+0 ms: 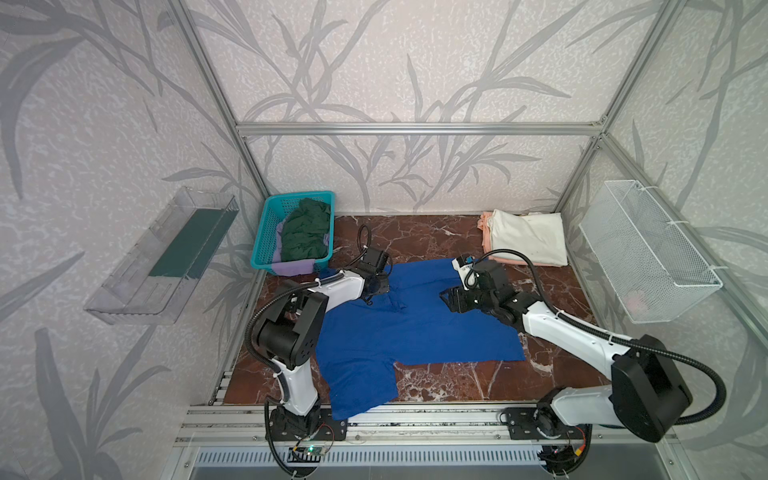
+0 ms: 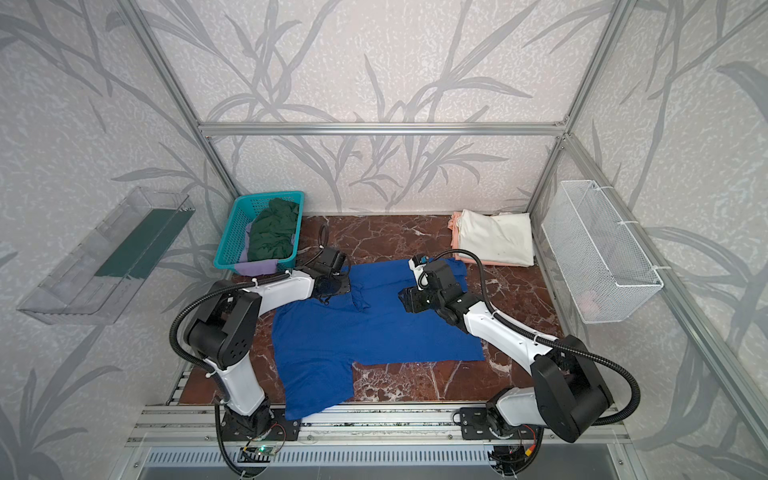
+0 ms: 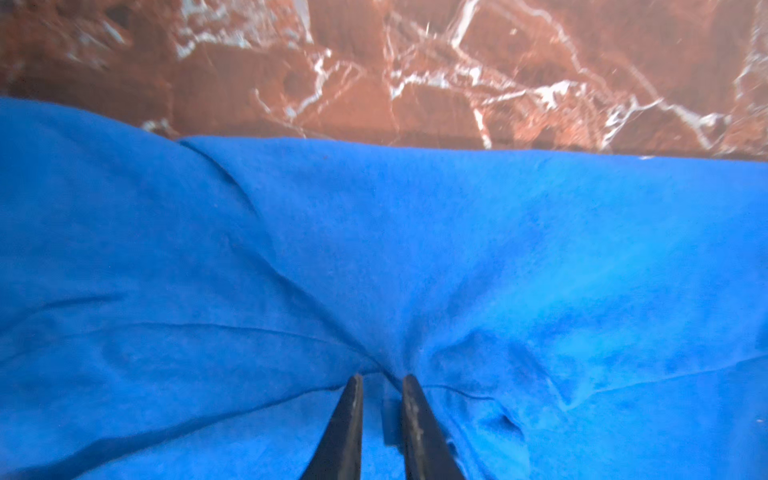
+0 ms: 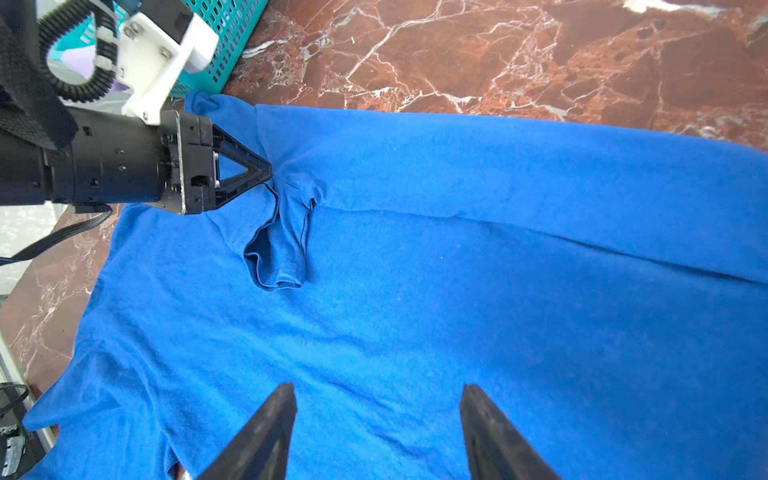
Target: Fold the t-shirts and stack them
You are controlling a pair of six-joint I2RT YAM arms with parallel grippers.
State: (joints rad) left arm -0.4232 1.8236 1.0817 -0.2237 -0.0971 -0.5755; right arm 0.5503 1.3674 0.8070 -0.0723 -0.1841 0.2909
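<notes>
Two t-shirts lie folded and stacked in the far right corner of the table [image 1: 436, 237]: a cream-white tee [image 1: 528, 241] on top of a peach tee [image 1: 544, 262]. A third, the blue t-shirt [image 1: 415, 328], lies partly folded across the middle of the table, wrinkled, with one part reaching over the near edge beside the left arm's base. No print shows on its upper side.

The left gripper [image 3: 381, 380] is low on the shirt's far left part. Its jaws are nearly together, with a pucker of blue cloth pinched between the tips and creases running in to them. The right gripper [image 4: 378, 390] hovers over the shirt's far right part, its jaws wide apart and holding nothing.

Two more tees wait in the teal basket [image 1: 299, 195] at the far left corner: a dark green tee [image 1: 305, 235] heaped over a lavender tee [image 1: 291, 268]. By this count the task is under halfway. The blue shirt is judged to be at the folding stage, with its far side and far sleeve already turned in over the body.

The table top is red-brown marble pattern with white veins. Leaf-patterned walls on an aluminium frame [image 1: 415, 129] enclose it, with a clear tray [image 1: 166, 257] mounted on the left wall and a white wire basket [image 1: 648, 257] on the right.
</notes>
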